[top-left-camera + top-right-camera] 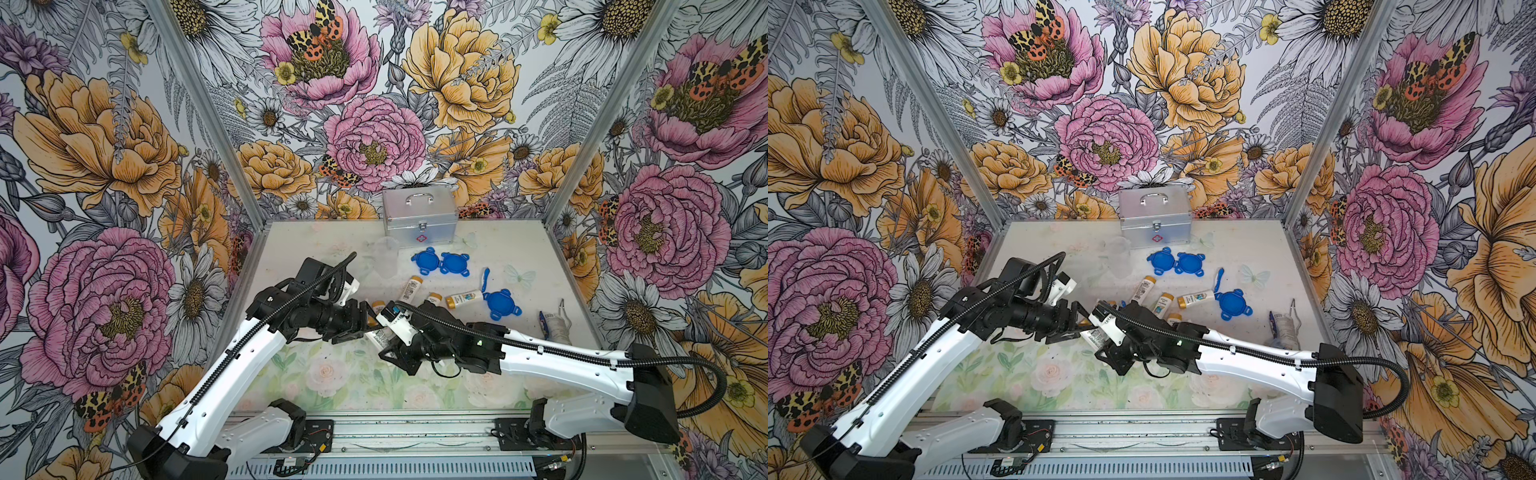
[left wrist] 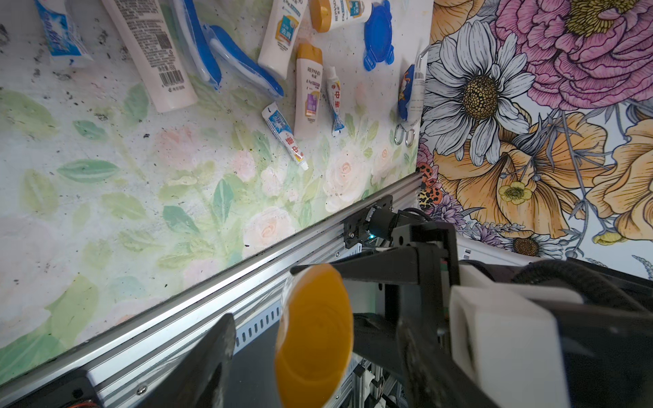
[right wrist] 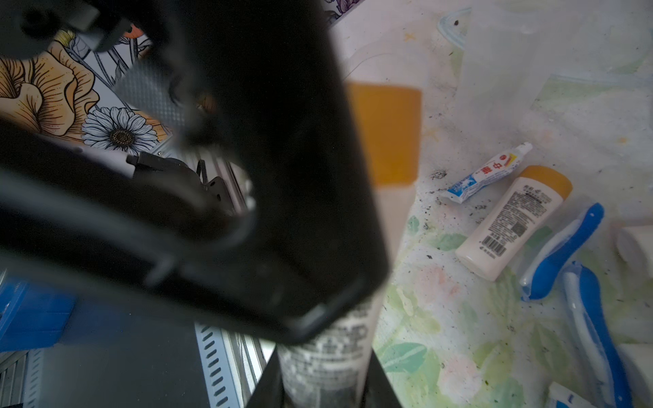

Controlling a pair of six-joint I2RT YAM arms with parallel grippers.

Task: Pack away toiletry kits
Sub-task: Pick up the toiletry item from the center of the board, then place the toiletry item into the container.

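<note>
Right claw (image 3: 325, 395) — tight around bottle (image 3: 332, 348)

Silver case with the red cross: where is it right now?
In both top views the silver case stands at the far middle of the table, by the back wall, with two blue lids just in front of it.

In both top views we find bright, even light, only faint soft shadows on the surface (image 1: 357, 386), and straight lines bowing toward the picture edges. Our right wrist view is dim and heavily blurred up close, the bottle (image 3: 328, 360) smeared, whereas the left wrist view is sharp far off and soft on the near orange cap (image 2: 314, 335).
</note>
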